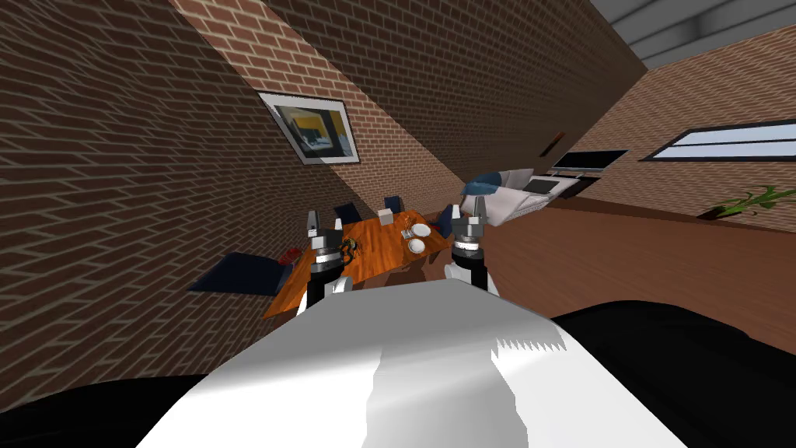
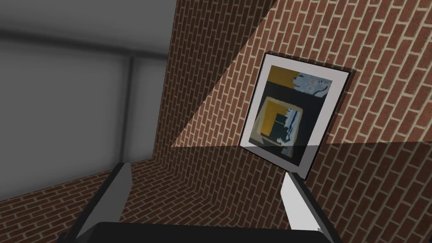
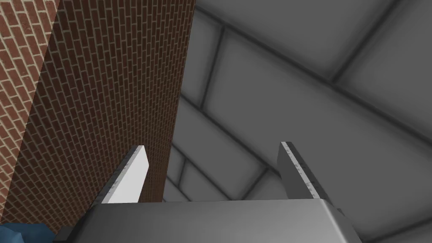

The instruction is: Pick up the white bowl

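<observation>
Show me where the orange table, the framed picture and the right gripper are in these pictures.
orange table (image 1: 375, 252), head view, a bare part of its top.
framed picture (image 2: 287, 114), left wrist view, middle of the painted area.
right gripper (image 1: 467, 212), head view, midway between its two fingertips.

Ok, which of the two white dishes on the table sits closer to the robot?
The white dish by the table's near edge; the other dish lies further back.

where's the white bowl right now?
Head view: the white bowl sits near the right end of the orange table, next to a second white dish, and appears just left of the raised right gripper.
</observation>
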Available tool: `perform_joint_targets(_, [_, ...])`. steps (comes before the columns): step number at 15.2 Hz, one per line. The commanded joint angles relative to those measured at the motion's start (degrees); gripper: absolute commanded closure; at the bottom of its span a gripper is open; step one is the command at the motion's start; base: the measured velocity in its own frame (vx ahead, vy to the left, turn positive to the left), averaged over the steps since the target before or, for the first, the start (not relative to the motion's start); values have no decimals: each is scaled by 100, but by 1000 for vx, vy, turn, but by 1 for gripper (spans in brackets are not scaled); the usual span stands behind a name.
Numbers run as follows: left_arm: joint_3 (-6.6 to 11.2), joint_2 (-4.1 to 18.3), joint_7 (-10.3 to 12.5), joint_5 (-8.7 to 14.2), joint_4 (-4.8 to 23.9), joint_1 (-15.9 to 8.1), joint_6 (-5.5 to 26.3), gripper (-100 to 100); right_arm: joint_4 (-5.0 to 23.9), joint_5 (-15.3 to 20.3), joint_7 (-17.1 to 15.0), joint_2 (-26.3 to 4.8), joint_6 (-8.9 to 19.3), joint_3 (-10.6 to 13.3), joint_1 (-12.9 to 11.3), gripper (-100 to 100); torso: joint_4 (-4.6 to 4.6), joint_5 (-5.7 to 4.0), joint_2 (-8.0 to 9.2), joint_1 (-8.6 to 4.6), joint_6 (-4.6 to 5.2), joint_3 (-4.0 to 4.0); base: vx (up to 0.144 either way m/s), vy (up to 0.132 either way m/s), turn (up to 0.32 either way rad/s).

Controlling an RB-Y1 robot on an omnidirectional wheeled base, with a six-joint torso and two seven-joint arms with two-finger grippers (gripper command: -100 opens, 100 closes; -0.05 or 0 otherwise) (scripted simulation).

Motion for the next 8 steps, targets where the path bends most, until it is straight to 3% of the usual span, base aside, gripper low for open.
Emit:
perform_joint_targets(1, [0,0,0,0,0,0,0,0,86,47,28,-215,36,0,-17,-100,0,0,0,0,0,0,-1,1,43])
perform_joint_targets(5, [0,0,0,0,0,0,0,0,430,233,141,-684,181,2,-86,-100,0,-1,1,-4,-2,0,-5,-2,107])
perform_joint_targets(6, [0,0,0,0,0,-1,0,0,430,233,141,-684,181,2,-86,-100,0,-1,1,-4,-3,0,-6,-5,120])
perform_joint_targets(8, [0,0,0,0,0,-1,0,0,744,425,257,-970,329,4,-157,-100,0,-1,0,-4,-3,0,-6,-4,162])
